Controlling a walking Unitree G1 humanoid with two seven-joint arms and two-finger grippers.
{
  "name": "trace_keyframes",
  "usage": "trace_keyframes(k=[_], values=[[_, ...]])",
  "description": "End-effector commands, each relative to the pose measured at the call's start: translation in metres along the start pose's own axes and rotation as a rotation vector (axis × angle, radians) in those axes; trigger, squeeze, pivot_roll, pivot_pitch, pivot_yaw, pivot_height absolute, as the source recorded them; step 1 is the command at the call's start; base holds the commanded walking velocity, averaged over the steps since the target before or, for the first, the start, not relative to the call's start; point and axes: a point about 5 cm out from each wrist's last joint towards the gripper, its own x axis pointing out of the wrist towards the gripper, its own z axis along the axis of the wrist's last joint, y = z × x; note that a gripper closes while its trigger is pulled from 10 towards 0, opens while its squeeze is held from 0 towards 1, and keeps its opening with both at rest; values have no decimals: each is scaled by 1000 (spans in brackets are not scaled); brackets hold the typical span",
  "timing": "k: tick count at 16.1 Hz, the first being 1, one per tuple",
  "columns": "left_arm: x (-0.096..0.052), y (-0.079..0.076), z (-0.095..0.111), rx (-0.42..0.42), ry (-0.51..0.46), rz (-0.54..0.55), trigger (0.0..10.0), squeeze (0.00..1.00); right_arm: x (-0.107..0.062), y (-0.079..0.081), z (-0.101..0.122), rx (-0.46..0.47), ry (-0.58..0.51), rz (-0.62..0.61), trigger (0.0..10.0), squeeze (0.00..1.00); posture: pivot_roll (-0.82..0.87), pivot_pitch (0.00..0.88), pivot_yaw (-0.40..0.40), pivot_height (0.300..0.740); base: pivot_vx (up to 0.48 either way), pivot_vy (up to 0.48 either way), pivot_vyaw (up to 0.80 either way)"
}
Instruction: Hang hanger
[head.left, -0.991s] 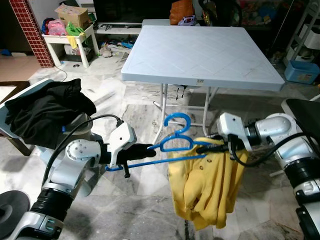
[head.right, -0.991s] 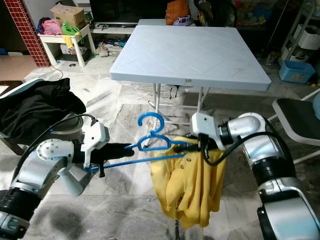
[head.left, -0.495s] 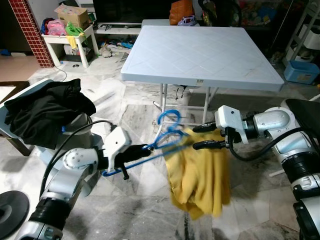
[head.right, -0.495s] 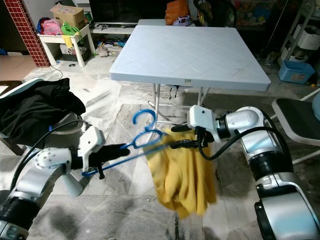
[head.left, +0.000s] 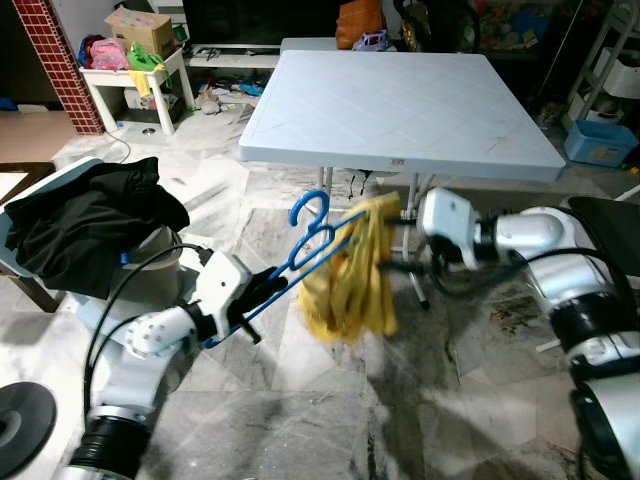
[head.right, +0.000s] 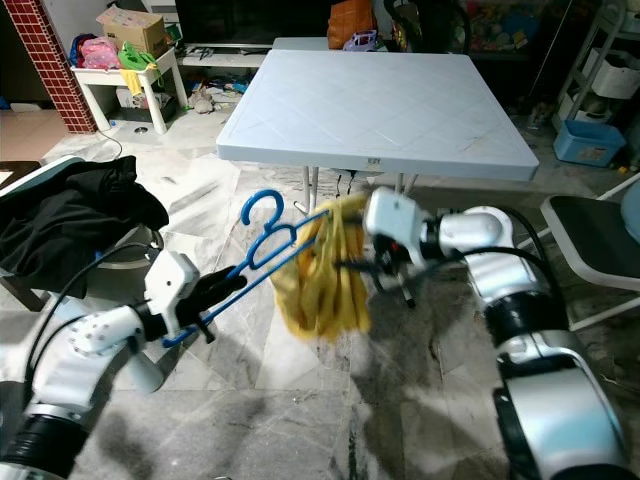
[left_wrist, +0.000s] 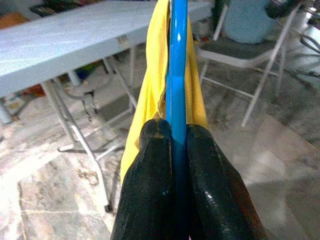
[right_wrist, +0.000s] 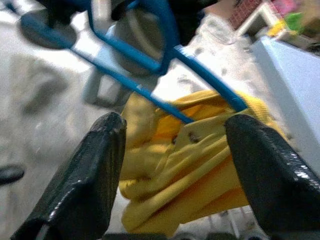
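Two grippers at frame centre: left gripper (head.left: 262, 292) clamps the blue hanger (head.left: 310, 232); right gripper (head.left: 400, 255) gapes wide beside the yellow garment (head.left: 350, 275) — best kept level; garment could slip.

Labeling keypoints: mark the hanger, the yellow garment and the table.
hanger (head.left: 309, 213): left eye view, on the blue hook.
yellow garment (head.left: 350, 290): left eye view, middle of the hanging cloth.
table (head.right: 380, 95): right eye view, centre of the bare top.
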Motion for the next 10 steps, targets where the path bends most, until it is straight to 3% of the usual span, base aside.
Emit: trace_keyframes(k=[1, 3, 4, 5, 7, 9, 10], values=[[1, 2, 16, 49, -77, 32, 0, 0, 1, -5, -1, 74, -27, -119, 10000, 0, 1, 14, -21, 740, 0, 0, 0], [2, 0, 18, 47, -90, 36, 0, 0, 6, -3, -7, 112, -11, -172, 10000, 0, 1, 16, -21, 740, 0, 0, 0], [3, -2, 21, 43, -104, 44, 0, 0, 13, 1, -14, 162, 9, -256, 10000, 0, 1, 16, -21, 740, 0, 0, 0], [4, -4, 23, 38, -118, 50, 0, 0, 22, 3, -23, 223, 21, -450, 10000, 0, 3, 20, -19, 740, 0, 0, 0], [7, -8, 24, 35, -134, 63, 0, 0, 36, 14, -26, 442, -105, -568, 10000, 0, 3, 20, -19, 740, 0, 0, 0], [8, -9, 28, 35, -149, 67, 0, 0, 42, 19, -31, 641, -134, -531, 10000, 0, 9, 22, -17, 740, 0, 0, 0], [8, -10, 30, 34, -156, 64, 0, 0, 43, 21, -34, 696, -129, -547, 10000, 0, 11, 22, -18, 740, 0, 0, 0]])
